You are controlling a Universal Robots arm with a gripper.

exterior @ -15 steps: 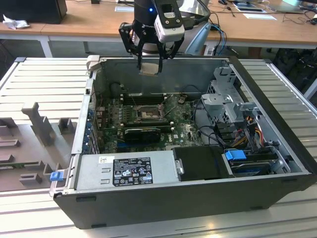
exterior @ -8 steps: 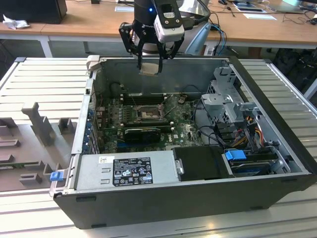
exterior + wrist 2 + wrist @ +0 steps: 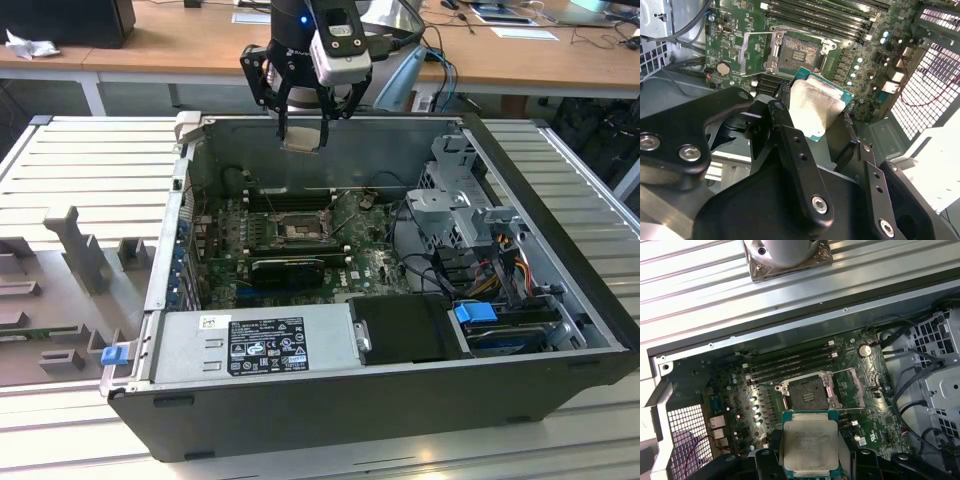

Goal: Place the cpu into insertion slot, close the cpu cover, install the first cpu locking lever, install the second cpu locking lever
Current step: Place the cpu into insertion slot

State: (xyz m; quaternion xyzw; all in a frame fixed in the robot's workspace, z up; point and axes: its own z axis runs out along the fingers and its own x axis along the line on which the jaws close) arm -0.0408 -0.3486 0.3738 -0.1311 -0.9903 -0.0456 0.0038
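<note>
The cpu (image 3: pixel 302 138), a thin square plate with a pale silver face and green edge, hangs above the inside of the open computer case (image 3: pixel 330 410). My gripper (image 3: pixel 302 142) is shut on its sides. In both wrist views the cpu (image 3: pixel 812 107) (image 3: pixel 810 445) sits between my black fingers (image 3: pixel 782 117). The insertion slot (image 3: pixel 297 229) (image 3: pixel 801 50) (image 3: pixel 809 392) lies uncovered on the green board, well below the cpu. The cpu cover (image 3: pixel 756 52) (image 3: pixel 852 385) stands swung open beside the slot. Thin wire levers (image 3: pixel 840 371) are raised near it.
A grey power supply box (image 3: pixel 255 340) fills the case's front. A long black ribbed card (image 3: pixel 288 268) lies in front of the slot, and memory slots (image 3: pixel 790 360) behind it. A drive cage (image 3: pixel 460 200) with cables is at the exterior view's right. Grey fixtures (image 3: pixel 80 250) stand outside.
</note>
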